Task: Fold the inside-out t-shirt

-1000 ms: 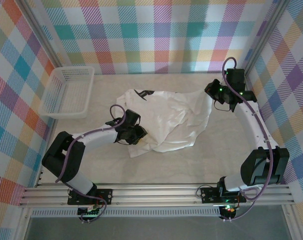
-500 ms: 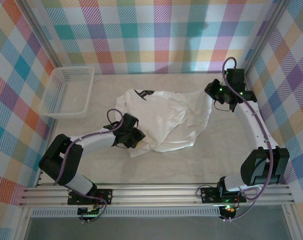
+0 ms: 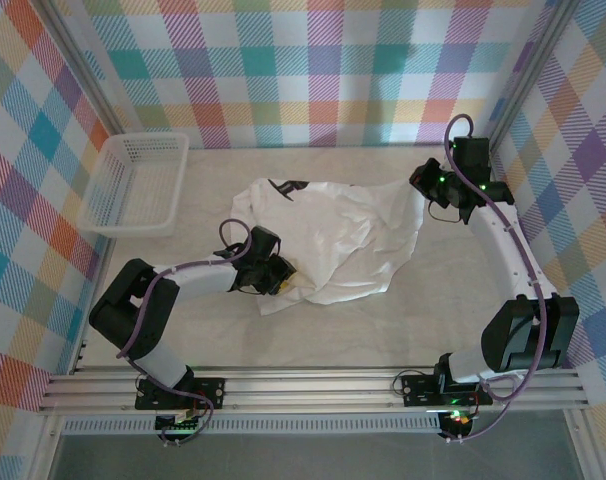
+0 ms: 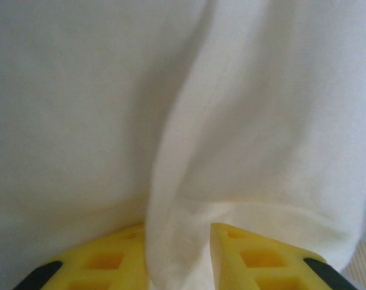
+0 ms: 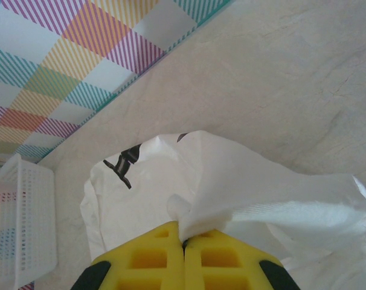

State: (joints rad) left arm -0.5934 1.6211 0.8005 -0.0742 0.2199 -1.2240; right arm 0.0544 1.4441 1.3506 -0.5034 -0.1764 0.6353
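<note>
**Bright soft light, one blurry close-up**

The top view is bright and sharp, lit evenly from above. Soft grey shadows sit in the folds of the white t-shirt [image 3: 343,240]. The left wrist view is blurry and a little yellow. The right wrist view is bright and clear, with grey shading in the cloth.

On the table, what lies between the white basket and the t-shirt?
Nothing lies there. In the top view, a stretch of bare table separates the basket from the t-shirt.
</note>
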